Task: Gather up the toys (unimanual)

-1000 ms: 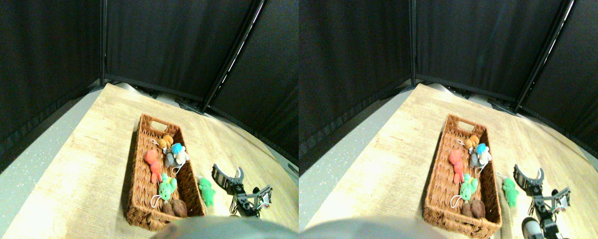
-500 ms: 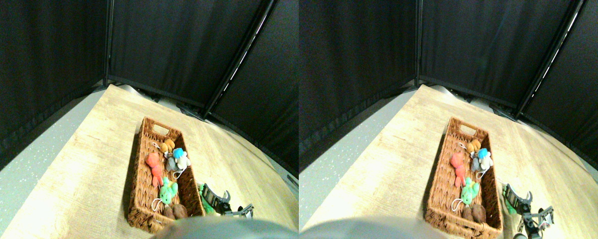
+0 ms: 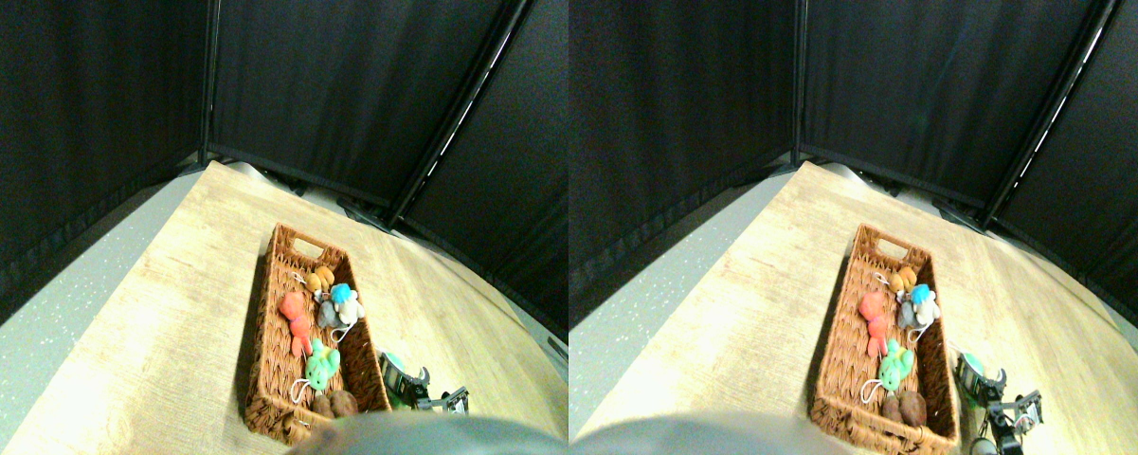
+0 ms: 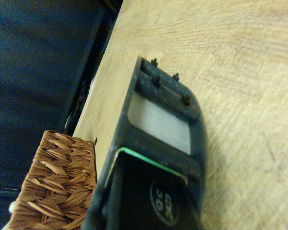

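While the black metal right gripper [image 3: 406, 381] sits low at lower right beside the long brown woven wicker basket [image 3: 270, 360], its fingers' state is unclear; a small green plush toy [image 3: 392, 361] shows at it.

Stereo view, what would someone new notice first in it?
The long wicker basket on the pale wood table stands out against the black curtains, with bright toys inside: a red toy, a blue-white toy and a green toy. Just off the basket's right side, the right gripper sits low over a second green toy, mostly hidden behind it.
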Tool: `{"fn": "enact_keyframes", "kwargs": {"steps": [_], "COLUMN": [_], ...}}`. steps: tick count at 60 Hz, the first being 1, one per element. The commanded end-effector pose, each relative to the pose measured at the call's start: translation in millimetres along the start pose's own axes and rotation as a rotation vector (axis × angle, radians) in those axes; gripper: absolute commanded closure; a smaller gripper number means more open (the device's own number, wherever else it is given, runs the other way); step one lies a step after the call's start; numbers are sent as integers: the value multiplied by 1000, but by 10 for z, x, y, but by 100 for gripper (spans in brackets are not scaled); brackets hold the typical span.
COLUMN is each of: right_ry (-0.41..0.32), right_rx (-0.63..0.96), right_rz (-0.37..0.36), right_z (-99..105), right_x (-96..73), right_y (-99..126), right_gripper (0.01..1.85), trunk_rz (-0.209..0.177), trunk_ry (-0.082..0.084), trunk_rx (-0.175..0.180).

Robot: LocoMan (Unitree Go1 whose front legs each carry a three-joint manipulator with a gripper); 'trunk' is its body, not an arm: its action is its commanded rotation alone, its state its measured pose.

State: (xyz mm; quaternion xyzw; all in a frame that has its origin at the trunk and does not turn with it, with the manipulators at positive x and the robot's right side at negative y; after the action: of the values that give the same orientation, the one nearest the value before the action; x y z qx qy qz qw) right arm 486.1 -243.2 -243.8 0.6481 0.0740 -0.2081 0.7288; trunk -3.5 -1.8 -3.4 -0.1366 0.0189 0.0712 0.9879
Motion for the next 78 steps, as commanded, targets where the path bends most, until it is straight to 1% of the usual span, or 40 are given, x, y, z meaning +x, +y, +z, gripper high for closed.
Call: {"fn": "enact_keyframes", "kwargs": {"steps": [1, 2, 3, 4, 5, 6, 15, 18, 23, 29, 32, 34, 39, 41, 43, 44, 45, 46, 48, 51, 52, 55, 58, 62, 63, 64, 65, 67, 68, 71, 78], "right_ry": [-42, -55, -77, -77, -105, -116, -97, -93, -108, -111, -96, -97, -93, -99, -66, -66, -53, -49, -64, -35, -35, -6, 2, 8, 17, 26, 35, 58, 58, 108, 142], "right_rx": [-5, 3, 9, 9, -9, -12, 33, 53, 63, 3, 2, 0, -34, -42, -76, -76, -69, -64, -87, -116, -116, -121, -122, -173, -164, -179, -208, -211, -211, -239, -246], "right_rz": [50, 47, 40, 40, 38, 40, 65, 84, 94, 113, 137, 137, 174, 177, 212, 212, 229, 241, 254, 285, 285, 309, 314, 314, 318, 323, 327, 336, 336, 357, 369], "right_z": [-9, -14, -22, -22, -29, -32, -26, -32, -37, -52, -55, -55, -63, -68, -85, -85, -95, -106, -131, -150, -150, -184, -210, -252, -269, -285, -300, -335, -335, -384, -508], "right_x": [18, 15, 8, 8, 4, 3, 0, -2, -13, -32, -30, -29, -24, -32, -36, -36, -37, -42, -60, -67, -67, -81, -94, -116, -119, -121, -121, -124, -124, -113, -151], "right_y": [82, 88, 98, 98, 106, 112, 148, 166, 203, 267, 305, 321, 457, 499, 590, 590, 629, 668, 750, 856, 856, 959, 1015, 1100, 1123, 1148, 1173, 1217, 1217, 1265, 1362], "right_gripper": [159, 168, 172, 172, 174, 175, 178, 179, 178, 179, 179, 179, 177, 177, 174, 174, 175, 175, 175, 176, 176, 177, 176, 174, 174, 173, 173, 173, 173, 172, 175], "trunk_rz": [17, 17, 17, 16, 16, 14, 11, 11, 9, 5, 2, 0, -3, -5, -5, -5, -5, -6, -6, -5, -5, -3, 0, 5, 5, 9, 9, 14, 15, 21, 34], "trunk_ry": [18, 18, 18, 19, 19, 17, 18, 18, 21, 19, 20, 19, 15, 14, 14, 14, 14, 9, 8, 6, 1, -2, -5, -7, -7, -11, -11, -16, -17, -19, -27], "trunk_rx": [-7, -7, -7, -4, -4, -3, -1, 0, 1, 5, 8, 8, 10, 10, 10, 10, 10, 8, 7, 5, 1, -4, -7, -15, -15, -22, -22, -30, -32, -40, -61]}}
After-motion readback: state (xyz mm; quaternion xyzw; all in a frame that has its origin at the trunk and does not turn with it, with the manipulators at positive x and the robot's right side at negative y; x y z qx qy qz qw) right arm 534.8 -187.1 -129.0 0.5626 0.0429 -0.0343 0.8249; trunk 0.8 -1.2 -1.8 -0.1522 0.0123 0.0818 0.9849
